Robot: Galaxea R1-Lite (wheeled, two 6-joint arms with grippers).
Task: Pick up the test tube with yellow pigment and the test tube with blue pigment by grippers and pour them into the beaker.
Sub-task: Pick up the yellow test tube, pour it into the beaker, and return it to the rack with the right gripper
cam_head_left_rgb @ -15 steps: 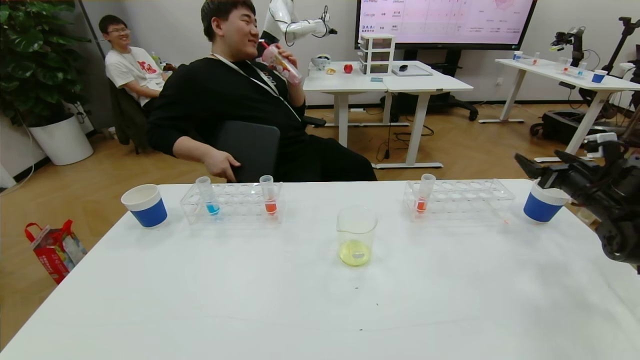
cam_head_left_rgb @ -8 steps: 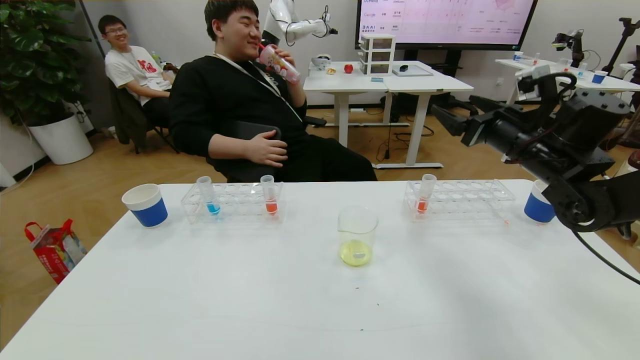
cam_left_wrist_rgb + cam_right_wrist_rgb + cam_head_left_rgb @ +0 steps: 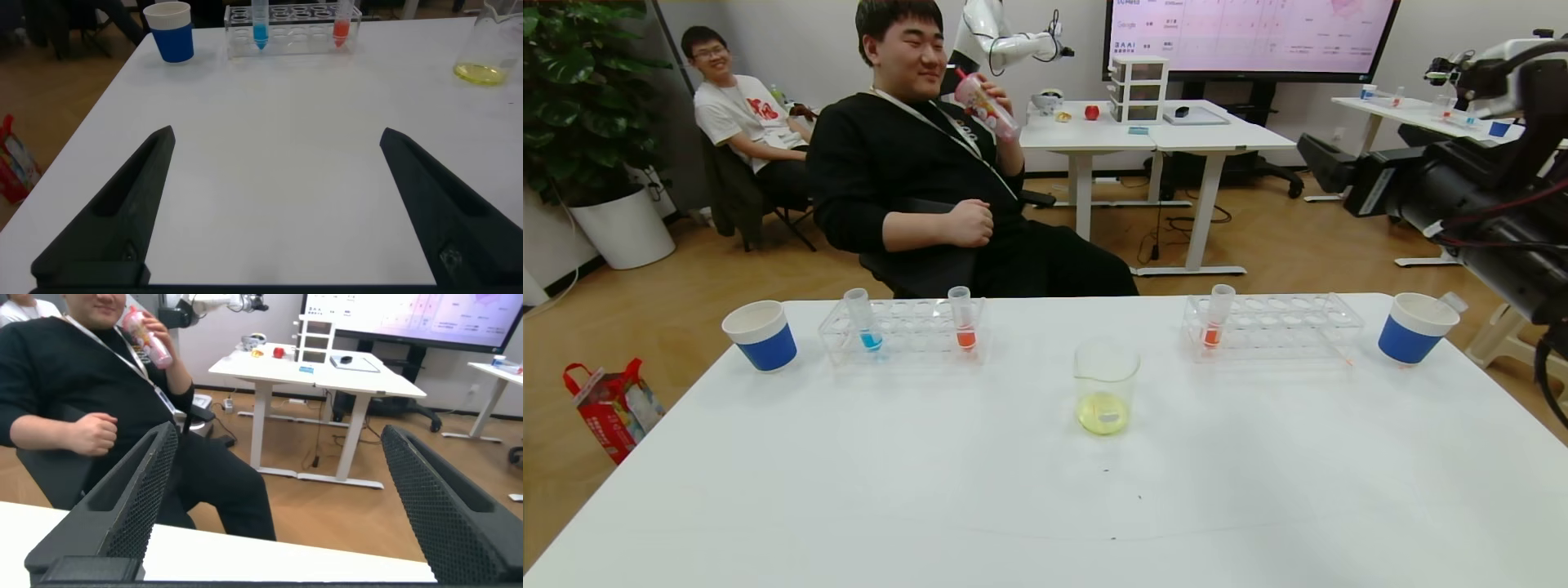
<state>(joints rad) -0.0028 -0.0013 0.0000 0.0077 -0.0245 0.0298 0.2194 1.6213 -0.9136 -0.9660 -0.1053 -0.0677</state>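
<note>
The test tube with blue pigment stands at the left end of the left clear rack. The beaker stands mid-table with yellow liquid in its bottom. The test tube with yellow pigment is in the right cup. My right gripper is open and empty, high above the table's far right edge, and points out across the room. My left gripper is open over bare tabletop, well short of the left rack, and does not show in the head view.
Orange-red tubes stand in the left rack and in the right rack. Blue-and-white cups sit far left and far right; a clear tube end sticks out of the right one. A seated person is behind the table.
My right arm has risen from beside the right cup to high above the table's right edge. The seated person shifted his arm. The tubes and beaker have not moved.
</note>
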